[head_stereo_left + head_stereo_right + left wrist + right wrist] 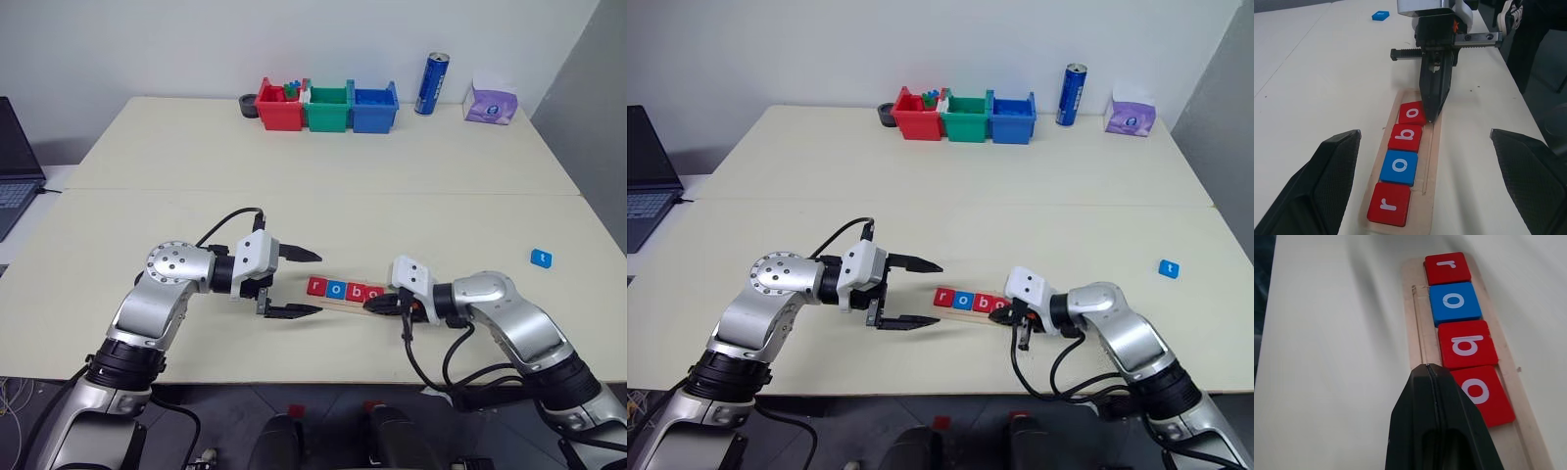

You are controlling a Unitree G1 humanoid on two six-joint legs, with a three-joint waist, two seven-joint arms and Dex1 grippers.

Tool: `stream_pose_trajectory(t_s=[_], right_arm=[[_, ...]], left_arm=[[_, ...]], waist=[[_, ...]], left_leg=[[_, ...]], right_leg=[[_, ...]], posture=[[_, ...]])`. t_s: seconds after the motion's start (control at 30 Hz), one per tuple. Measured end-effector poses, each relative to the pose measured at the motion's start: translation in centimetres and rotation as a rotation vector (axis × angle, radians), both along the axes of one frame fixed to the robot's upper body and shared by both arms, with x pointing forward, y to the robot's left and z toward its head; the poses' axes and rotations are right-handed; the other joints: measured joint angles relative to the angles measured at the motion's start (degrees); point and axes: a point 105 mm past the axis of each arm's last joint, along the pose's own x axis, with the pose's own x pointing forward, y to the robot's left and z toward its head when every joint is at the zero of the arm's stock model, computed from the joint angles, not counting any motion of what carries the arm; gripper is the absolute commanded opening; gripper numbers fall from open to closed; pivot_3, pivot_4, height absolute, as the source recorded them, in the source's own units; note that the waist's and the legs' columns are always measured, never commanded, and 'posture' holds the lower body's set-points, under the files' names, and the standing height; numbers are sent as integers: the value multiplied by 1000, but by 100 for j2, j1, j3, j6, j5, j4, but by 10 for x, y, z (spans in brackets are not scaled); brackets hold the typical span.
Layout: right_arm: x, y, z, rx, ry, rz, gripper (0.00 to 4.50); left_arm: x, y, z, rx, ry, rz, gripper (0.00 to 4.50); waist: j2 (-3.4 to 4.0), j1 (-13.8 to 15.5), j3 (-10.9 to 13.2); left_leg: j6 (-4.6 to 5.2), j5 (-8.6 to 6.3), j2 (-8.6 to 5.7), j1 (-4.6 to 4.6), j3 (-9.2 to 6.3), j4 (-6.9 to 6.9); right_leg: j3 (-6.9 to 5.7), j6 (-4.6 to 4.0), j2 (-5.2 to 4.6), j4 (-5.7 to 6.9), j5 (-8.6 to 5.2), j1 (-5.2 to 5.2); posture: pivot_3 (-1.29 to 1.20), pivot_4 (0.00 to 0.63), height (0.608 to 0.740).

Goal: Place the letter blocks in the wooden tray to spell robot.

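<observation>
1. The wooden tray (pixel 1434 147) lies on the cream table (pixel 323 196), near its front edge, between your two arms.
2. Four letter blocks sit touching in a row in the tray: a red "r" block (pixel 1389 211), a blue "o" block (pixel 1399 167), a red "b" block (pixel 1406 137) and a red "o" block (pixel 1412 113). In the head views the row starts with "r" at its 9 o'clock end.
3. Your right gripper (pixel 1431 113) has its two black fingers pressed flat together, holding nothing. Its tip rests at the 3 o'clock end of the row, at the edge of the red "o" block; you cannot tell whether it touches the block or the tray beside it.
4. Your left gripper (pixel 299 283) hangs at the 9 o'clock end of the tray with its fingers spread wide and empty. The left wrist view shows the row of blocks between those fingers (pixel 1327 181), apart from both.
5. A fifth block, the blue "t" block (pixel 541 258), lies alone on the table, well apart from the tray toward 3 o'clock.
6. Toward 12 o'clock, along the far edge, stand a red bin (pixel 278 110), a green bin (pixel 328 110) and a blue bin (pixel 374 110), with a blue can (pixel 432 84) and a tissue pack (pixel 491 102) further toward 1 o'clock.
</observation>
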Motion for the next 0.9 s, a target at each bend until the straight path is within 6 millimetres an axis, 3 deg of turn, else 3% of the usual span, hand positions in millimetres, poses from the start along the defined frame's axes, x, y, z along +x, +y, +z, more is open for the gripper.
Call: stream_pose_trajectory(t_s=[0.9], right_arm=[[9, 8, 10, 21, -76, -20, 16]], left_arm=[[2, 0, 1, -4, -5, 14, 4500]], waist=[[0, 0, 0]], left_leg=[[0, 0, 0, 0, 0, 0]], right_leg=[[0, 0, 0, 0, 0, 0]], posture=[[0, 150, 740]])
